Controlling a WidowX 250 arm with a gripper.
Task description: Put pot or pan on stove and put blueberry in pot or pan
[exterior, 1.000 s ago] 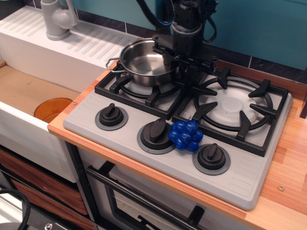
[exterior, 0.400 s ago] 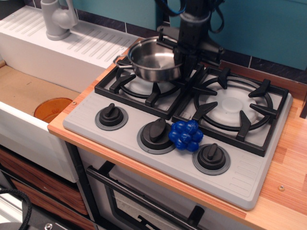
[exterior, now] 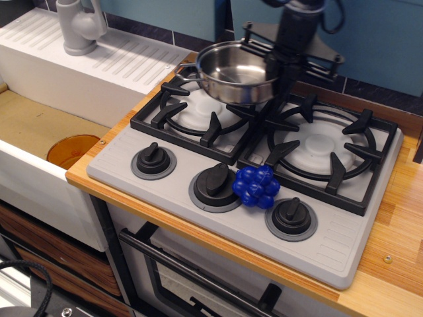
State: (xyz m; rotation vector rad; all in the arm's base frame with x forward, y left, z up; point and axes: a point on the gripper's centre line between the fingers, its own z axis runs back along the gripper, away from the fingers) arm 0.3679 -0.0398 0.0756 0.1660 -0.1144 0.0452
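The shiny steel pot (exterior: 234, 71) hangs in the air above the back of the stove (exterior: 251, 172), over the gap between the two burners. My gripper (exterior: 281, 61) is shut on the pot's right rim and holds it lifted off the black grates. The blueberry (exterior: 256, 186), a cluster of glossy deep-blue balls, lies on the grey front panel between the middle knob (exterior: 215, 181) and the right knob (exterior: 291, 216). It is well in front of and below the gripper. The pot is empty.
A white sink unit with a grey faucet (exterior: 80, 25) stands at the left. An orange dish (exterior: 71, 150) lies in the sink basin. The left knob (exterior: 153, 159) sits at the panel's front left. A wooden counter (exterior: 396, 224) borders the stove on the right.
The gripper has lifted the pot off the left burner and carried it up and to the right. The blueberry has not moved.
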